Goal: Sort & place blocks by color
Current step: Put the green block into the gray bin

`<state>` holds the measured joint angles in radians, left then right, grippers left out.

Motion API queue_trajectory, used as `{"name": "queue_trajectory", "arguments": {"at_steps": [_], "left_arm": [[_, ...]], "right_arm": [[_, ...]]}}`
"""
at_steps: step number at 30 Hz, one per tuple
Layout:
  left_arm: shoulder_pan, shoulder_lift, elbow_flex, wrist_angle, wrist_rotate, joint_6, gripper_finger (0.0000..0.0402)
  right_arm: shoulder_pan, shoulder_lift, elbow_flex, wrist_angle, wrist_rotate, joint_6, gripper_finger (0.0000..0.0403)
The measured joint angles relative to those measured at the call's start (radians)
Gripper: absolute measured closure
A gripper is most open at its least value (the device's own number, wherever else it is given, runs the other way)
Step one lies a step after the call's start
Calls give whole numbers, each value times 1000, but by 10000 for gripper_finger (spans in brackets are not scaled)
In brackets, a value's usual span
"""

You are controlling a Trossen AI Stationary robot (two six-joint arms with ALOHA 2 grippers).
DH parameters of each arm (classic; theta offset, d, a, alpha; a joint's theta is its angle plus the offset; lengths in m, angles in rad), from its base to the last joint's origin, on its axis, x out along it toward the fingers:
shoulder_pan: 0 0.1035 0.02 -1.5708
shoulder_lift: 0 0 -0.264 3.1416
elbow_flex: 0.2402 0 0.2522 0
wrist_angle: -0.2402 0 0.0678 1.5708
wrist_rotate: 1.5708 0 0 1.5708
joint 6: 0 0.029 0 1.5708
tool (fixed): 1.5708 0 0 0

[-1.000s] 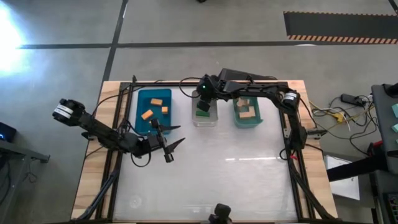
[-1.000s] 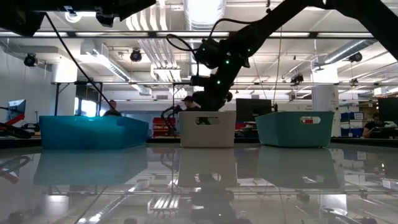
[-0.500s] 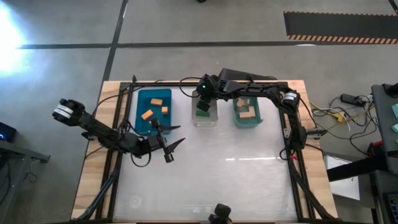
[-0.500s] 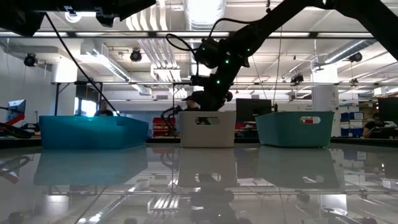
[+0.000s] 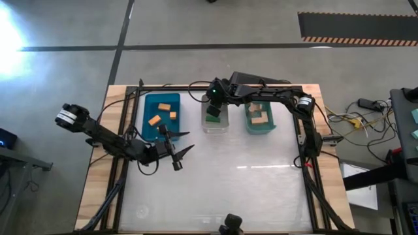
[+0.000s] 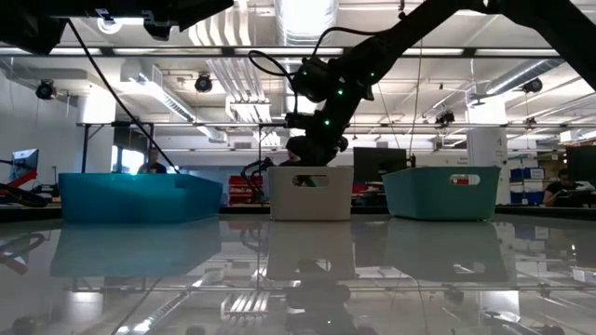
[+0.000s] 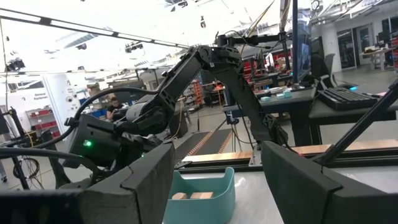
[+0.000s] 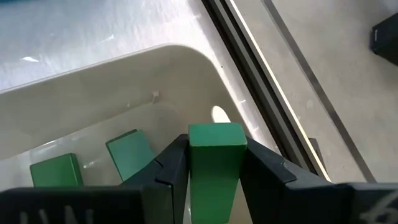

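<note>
In the right wrist view my right gripper (image 8: 214,149) is shut on a dark green block (image 8: 216,134) above the clear bin (image 8: 186,68), where two more green blocks (image 8: 129,153) lie on the bottom. In the high view this gripper (image 5: 213,109) hangs over the middle bin (image 5: 215,125). Orange blocks (image 5: 155,120) lie in the blue bin (image 5: 147,124), and tan blocks (image 5: 260,117) in the teal bin (image 5: 249,127). My left gripper (image 5: 186,141) stands open over the table by the blue bin's near right corner, holding nothing. My right gripper pinches the green block by two opposite long sides (image 8: 198,171) between its two fingers. The fingers slant down from the table's right and far side. The block's free end sticks out past the fingertips, lifted clear above the clear bin's inside.
The three bins stand in a row along the table's far part. The wide glossy tabletop (image 5: 228,183) stretches from them to the near edge. Black frame rails (image 5: 305,163) run along the table's sides. In the left wrist view the open fingers (image 7: 134,186) frame the teal bin (image 7: 202,198).
</note>
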<state>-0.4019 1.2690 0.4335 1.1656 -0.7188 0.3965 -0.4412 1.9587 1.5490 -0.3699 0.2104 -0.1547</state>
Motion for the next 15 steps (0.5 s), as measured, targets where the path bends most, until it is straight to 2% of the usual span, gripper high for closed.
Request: {"name": "queue_trajectory", "arguments": {"at_steps": [11, 15], "left_arm": [[0, 0, 0, 0, 0, 0, 178], [0, 0, 0, 0, 0, 0, 178]], "right_arm": [[0, 0, -2, -10, -1, -14, 295], [0, 1, -3, -21, -1, -13, 278]]}}
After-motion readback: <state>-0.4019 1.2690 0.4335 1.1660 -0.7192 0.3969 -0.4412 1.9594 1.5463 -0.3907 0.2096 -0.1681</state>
